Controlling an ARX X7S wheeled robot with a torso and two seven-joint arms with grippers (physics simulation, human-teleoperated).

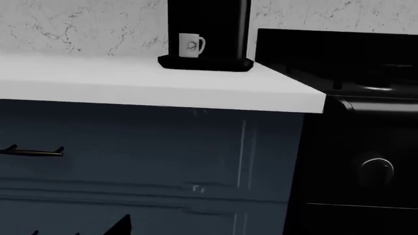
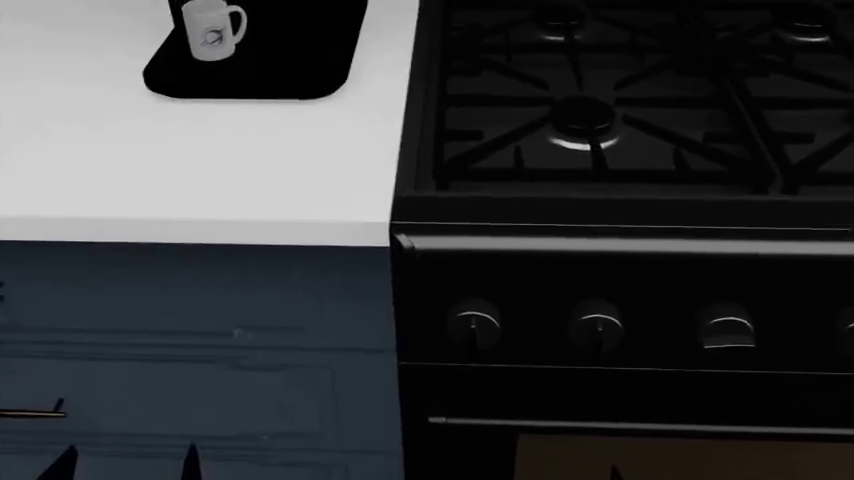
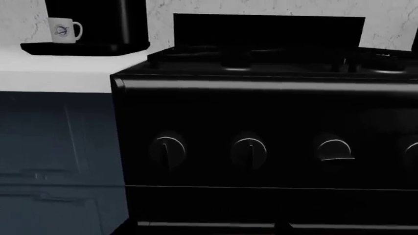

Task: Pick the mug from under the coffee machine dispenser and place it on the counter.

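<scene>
The white mug (image 2: pixel 211 30) with a dark emblem stands on the black drip base (image 2: pixel 267 75) of the coffee machine, at the back left of the white counter (image 2: pixel 200 160). It also shows in the left wrist view (image 1: pixel 191 45) against the machine's black body (image 1: pixel 216 24), and in the right wrist view (image 3: pixel 63 30). The dispenser head is out of view above the frames. My left gripper (image 2: pixel 127 468) is low in front of the blue cabinet, well below and short of the mug, its two dark tips apart and empty. My right gripper's jaws are lost against the black stove front.
A black gas stove (image 2: pixel 627 110) with grates adjoins the counter's right edge, with a row of knobs (image 2: pixel 597 325) on its front. Blue cabinet fronts (image 2: pixel 187 340) with a bar handle (image 1: pixel 33 152) lie below the counter. A marble-veined wall (image 1: pixel 78 24) stands behind.
</scene>
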